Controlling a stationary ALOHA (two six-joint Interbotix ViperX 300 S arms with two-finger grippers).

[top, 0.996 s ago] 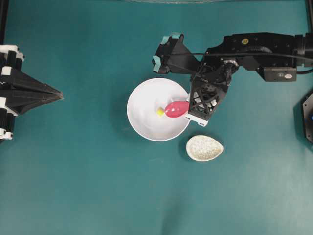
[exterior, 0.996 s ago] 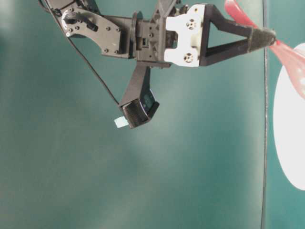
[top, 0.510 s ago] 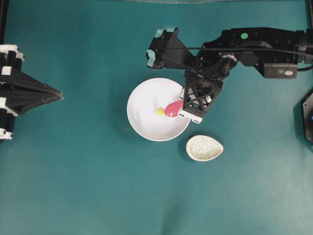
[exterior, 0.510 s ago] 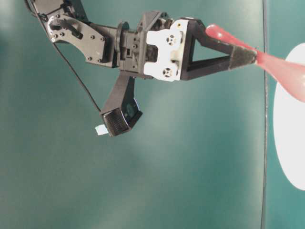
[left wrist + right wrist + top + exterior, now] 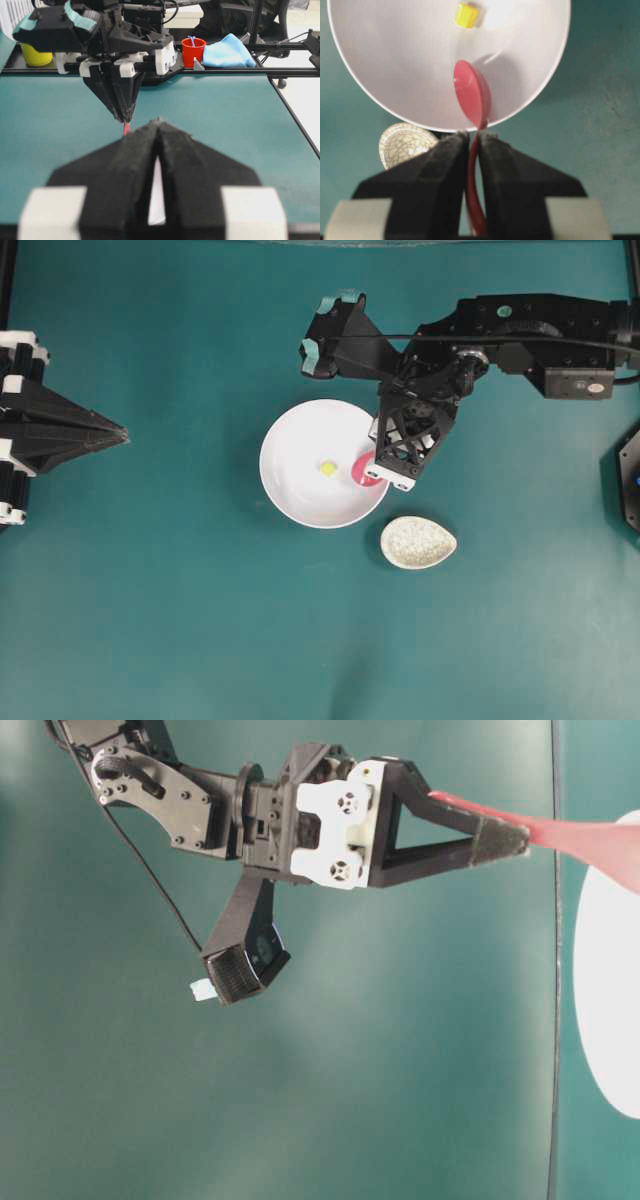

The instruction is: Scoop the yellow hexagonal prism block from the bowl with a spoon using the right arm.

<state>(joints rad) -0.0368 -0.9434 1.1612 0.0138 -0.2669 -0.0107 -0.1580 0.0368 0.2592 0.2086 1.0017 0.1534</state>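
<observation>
No readable text for you on any view, no labels, brands, numbers or signs legible on the arms, dishes, table, or background items.

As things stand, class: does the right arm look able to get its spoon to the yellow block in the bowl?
Probably yes. The right gripper holds the spoon with its scoop already inside the bowl, and only bare white surface lies between it and the yellow block.

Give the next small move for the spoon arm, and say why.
Probably ease the spoon forward and low toward the yellow block. The right gripper grips its handle, the scoop sits inside the bowl, and the block lies apart, just ahead of the tip.
</observation>
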